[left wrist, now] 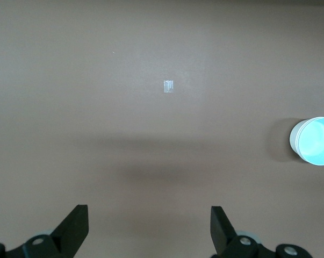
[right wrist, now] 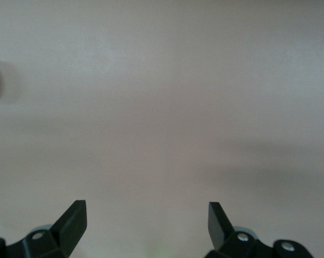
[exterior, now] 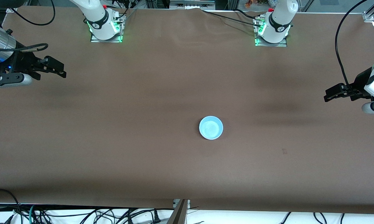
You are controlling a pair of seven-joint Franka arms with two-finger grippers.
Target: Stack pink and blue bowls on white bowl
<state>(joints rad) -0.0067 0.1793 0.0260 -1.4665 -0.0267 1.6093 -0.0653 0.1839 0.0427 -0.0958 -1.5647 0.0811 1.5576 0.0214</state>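
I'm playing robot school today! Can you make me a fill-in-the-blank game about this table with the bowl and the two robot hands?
1. The bowl showing on top is light ____.
2. The left gripper has its fingers ____.
3. The right gripper hangs over the brown table and holds ____.
4. The number of bowl stacks on the table is ____.

Missing words: blue; open; nothing; one
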